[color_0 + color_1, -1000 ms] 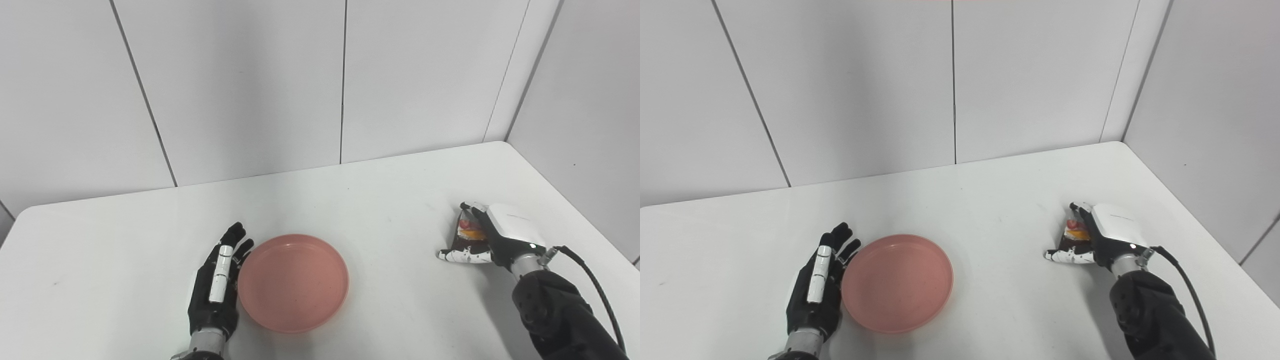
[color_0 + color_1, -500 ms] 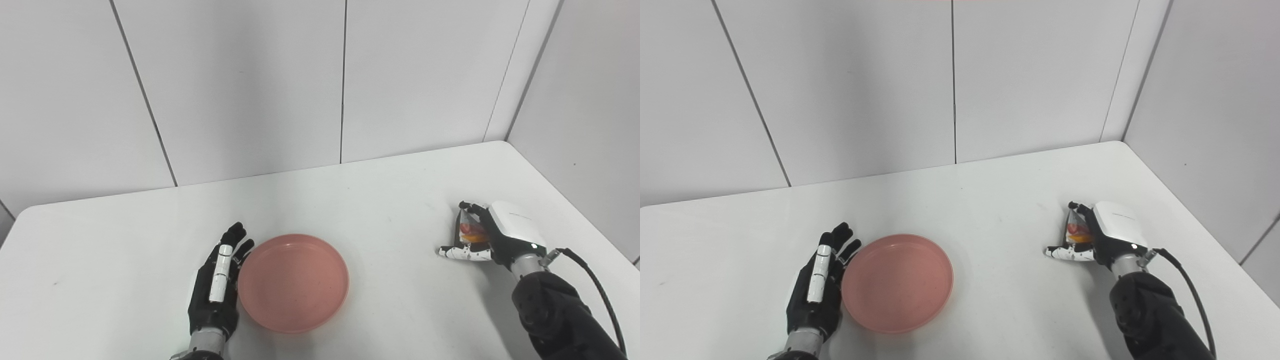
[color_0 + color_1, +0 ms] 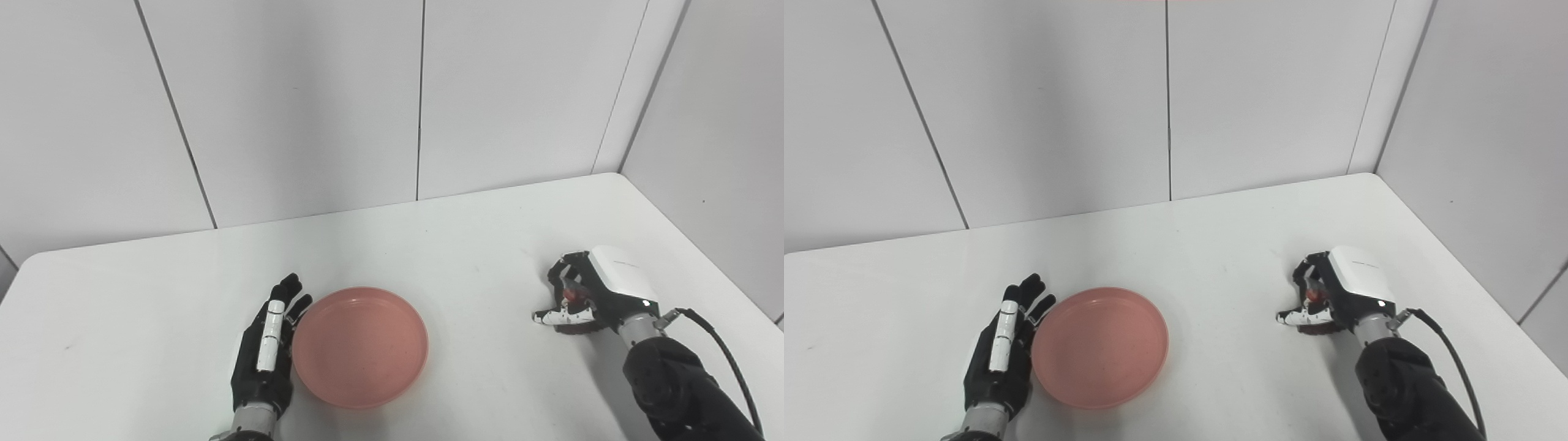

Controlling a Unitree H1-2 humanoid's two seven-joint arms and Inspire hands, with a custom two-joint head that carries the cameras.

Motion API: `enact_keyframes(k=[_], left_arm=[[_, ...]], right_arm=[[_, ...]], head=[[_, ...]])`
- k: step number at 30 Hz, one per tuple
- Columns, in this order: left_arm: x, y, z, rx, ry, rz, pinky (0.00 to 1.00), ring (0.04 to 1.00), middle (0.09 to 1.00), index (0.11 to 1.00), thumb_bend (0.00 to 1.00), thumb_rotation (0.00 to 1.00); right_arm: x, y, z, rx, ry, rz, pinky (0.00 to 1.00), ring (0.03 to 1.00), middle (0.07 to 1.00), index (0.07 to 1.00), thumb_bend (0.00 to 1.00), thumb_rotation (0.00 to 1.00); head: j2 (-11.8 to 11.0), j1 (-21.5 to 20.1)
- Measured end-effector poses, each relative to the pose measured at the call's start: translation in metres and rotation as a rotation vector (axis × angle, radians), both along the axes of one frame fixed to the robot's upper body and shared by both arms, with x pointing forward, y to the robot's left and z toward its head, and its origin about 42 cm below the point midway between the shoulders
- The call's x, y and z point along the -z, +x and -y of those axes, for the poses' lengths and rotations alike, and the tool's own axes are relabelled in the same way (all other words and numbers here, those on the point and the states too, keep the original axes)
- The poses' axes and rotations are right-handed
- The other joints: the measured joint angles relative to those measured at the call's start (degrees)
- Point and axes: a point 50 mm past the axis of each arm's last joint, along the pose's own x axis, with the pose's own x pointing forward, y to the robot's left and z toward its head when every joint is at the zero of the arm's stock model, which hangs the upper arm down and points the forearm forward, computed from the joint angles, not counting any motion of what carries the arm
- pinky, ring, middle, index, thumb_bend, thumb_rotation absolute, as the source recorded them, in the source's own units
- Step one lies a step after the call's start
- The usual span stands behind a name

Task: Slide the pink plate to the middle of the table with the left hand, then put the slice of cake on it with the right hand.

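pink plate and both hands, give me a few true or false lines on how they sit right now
1. The round pink plate is bare. True.
2. The left hand lies flat with fingers straight beside the plate's left rim. True.
3. The slice of cake sits on the plate. False: it is in the right hand, far to the plate's right.
4. The right hand is open and flat. False: its fingers curl round the cake.
5. The plate stands on the white table. True.
6. The left hand holds the plate up. False: it lies next to it.
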Motion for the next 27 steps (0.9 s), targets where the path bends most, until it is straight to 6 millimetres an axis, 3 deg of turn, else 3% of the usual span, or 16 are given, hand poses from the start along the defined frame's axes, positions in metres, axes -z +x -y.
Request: enact_keyframes(k=[16, 27], left_arm=[[0.000, -0.001, 0.001, 0.001, 0.021, 0.002, 0.82, 0.859, 0.905, 0.798, 0.72, 0.75], [0.000, -0.001, 0.002, 0.001, 0.026, 0.001, 0.83, 0.861, 0.902, 0.796, 0.71, 0.75]], right_arm=[[-0.008, -0.005, -0.008, -0.047, -0.003, -0.001, 0.17, 0.228, 0.306, 0.470, 0.52, 0.16], [-0.057, -0.008, -0.041, -0.172, -0.032, 0.137, 0.18, 0.238, 0.326, 0.472, 0.52, 0.16]], head=[[0.2, 0.1], [0.4, 0.8]])
